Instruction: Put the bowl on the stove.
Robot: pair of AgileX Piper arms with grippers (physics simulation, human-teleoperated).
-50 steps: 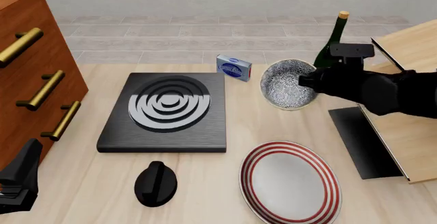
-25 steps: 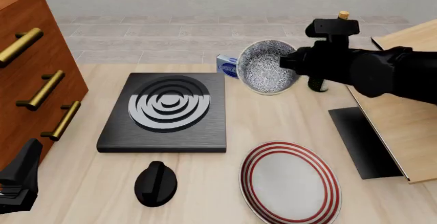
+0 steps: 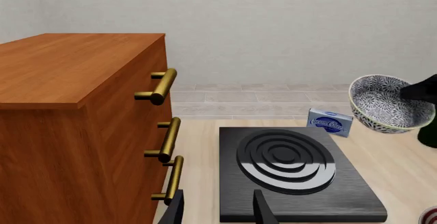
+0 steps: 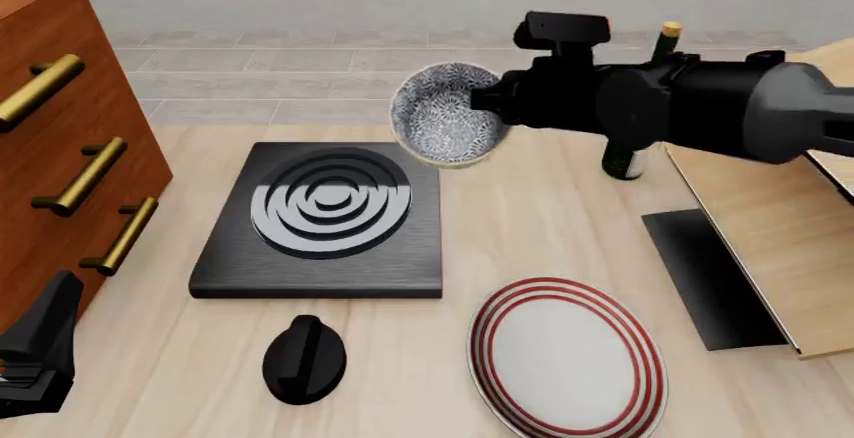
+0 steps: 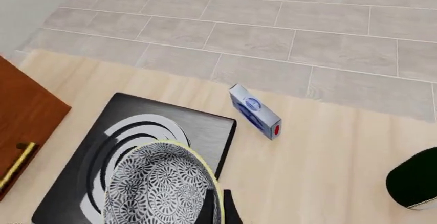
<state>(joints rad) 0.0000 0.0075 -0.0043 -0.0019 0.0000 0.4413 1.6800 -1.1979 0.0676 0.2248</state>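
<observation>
The blue-grey speckled bowl [image 4: 447,116] is held tilted in the air just beyond the far right corner of the black stove [image 4: 320,258]. My right gripper [image 4: 491,103] is shut on the bowl's rim. In the right wrist view the bowl [image 5: 160,188] hangs over the stove's [image 5: 204,132] ring burner, with the gripper [image 5: 217,208] pinching its rim. In the left wrist view the bowl [image 3: 389,104] floats above and to one side of the stove [image 3: 341,193]. My left gripper [image 3: 217,211] is open and empty, low at the front left [image 4: 34,358].
A wooden dresser [image 4: 67,158] with brass handles stands at the left. A black knob [image 4: 304,358] and a red-ringed plate [image 4: 567,358] lie in front. A blue box [image 5: 254,111] lies behind the stove. A green bottle [image 4: 625,163] and a wooden board [image 4: 774,248] are at the right.
My right gripper has carried the bowl up and to the left, from beside the bottle to the stove's far right corner. The left arm has not moved.
</observation>
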